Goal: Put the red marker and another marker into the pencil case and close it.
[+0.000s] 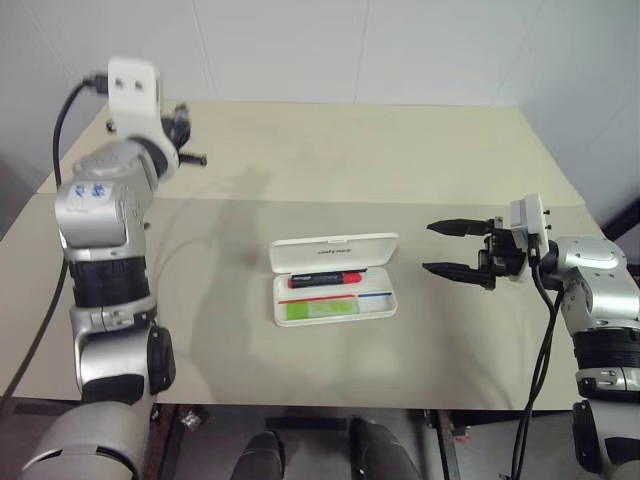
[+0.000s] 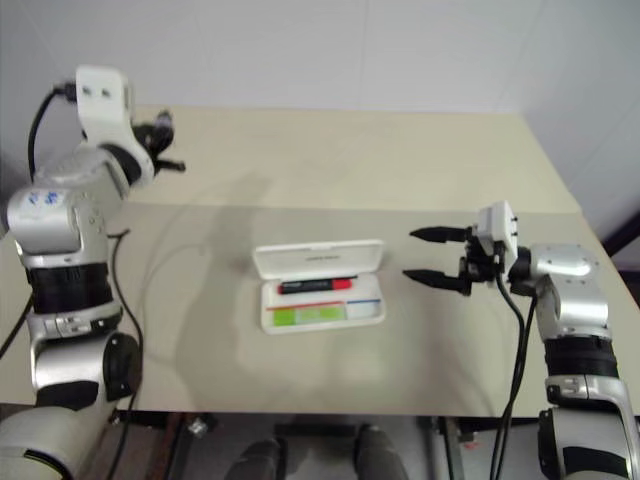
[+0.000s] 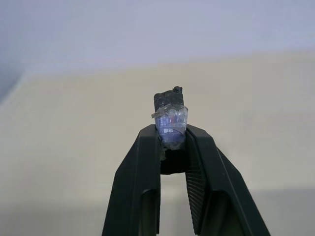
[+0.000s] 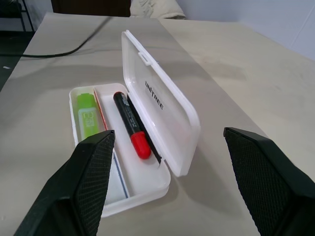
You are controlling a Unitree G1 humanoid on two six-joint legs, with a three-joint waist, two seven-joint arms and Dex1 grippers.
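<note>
- A beige surface (image 1: 300,170) stands before a white wall; the pencil case (image 1: 335,255) lies open near its centre.
- Left hand (image 3: 172,142), raised at ten o'clock from the case, is clamped on a small dark stub (image 3: 169,101).
- Right hand (image 1: 450,248), at three o'clock, is spread wide and empty.
- The right wrist view shows the red marker (image 4: 130,124) and the lime-green marker (image 4: 87,115) inside.

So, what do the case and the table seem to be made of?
The case looks like thin white plastic with a smooth, slightly glossy finish: its raised lid lets some light through and has moulded rounded corners. The table looks like a matte beige board, possibly laminate; it shows no grain or shine.
</note>
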